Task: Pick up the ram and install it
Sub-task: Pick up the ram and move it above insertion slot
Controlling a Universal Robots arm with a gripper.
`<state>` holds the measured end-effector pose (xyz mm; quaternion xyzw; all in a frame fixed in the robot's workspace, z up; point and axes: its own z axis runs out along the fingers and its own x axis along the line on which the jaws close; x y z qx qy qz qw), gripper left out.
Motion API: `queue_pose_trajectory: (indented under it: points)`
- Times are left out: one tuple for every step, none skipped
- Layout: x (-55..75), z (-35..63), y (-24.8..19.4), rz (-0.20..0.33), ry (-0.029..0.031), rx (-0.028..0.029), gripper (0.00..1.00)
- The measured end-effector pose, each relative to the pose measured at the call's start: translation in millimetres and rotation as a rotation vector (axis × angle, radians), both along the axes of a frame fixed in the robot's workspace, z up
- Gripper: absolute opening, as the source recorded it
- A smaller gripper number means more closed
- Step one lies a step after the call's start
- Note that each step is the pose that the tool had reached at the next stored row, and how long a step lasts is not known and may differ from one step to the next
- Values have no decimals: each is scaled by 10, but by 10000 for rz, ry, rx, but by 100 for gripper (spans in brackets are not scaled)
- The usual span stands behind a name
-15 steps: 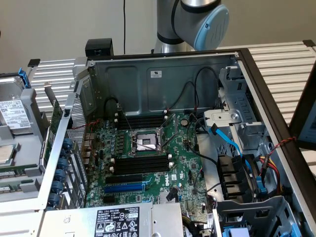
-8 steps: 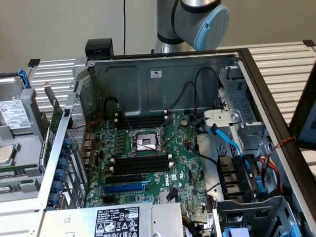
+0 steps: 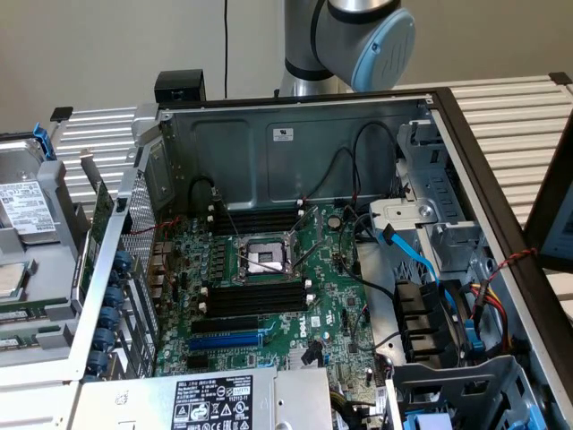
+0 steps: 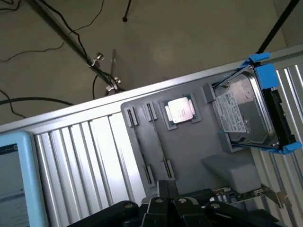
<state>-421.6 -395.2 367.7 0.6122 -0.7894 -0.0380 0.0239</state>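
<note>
In the wrist view my gripper is shut, its black fingers pressed together with nothing visible between them. It hangs over a grey parts tray, close to the near ends of two long clip holders. A thin line runs along each holder, and I cannot tell whether the ram stands in either, so the ram stays hidden. The exterior view has the open computer case with its green motherboard. Black memory slots lie bare below the processor socket.
A loose processor and a hard drive in a blue caddy sit on the tray, with a green expansion card beside it. Inside the case are a blue expansion slot, blue and black cables and drive bays. The arm's joint rises behind the case.
</note>
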Motion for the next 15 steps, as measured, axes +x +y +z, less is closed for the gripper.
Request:
queue_pose_trajectory:
  points:
    - [0, -4, 0, 165, -3, 0, 10]
    - [0, -11, 1, 301, -28, 0, 10]
    - [0, -18, 1, 425, -61, -1, 10]
    - [0, -26, 1, 546, -95, -1, 10]
    - [0, -33, 2, 650, -132, -3, 10]
    - [-1, -40, 3, 729, -174, -6, 10]
    - [-1, -48, 5, 795, -226, -10, 10]
    - [-2, -56, 7, 852, -264, -16, 10]
    - [-3, -63, 10, 910, -297, -27, 10]
    - [-7, -75, 20, 966, -310, -31, 10]
    - [-12, -90, 27, 1043, -318, -29, 10]
    - [-16, -100, 31, 1137, -326, -27, 10]
    - [-19, -109, 33, 1253, -331, -26, 10]
    - [-21, -120, 37, 1364, -340, -26, 10]
    - [-25, -133, 42, 1447, -343, -23, 10]
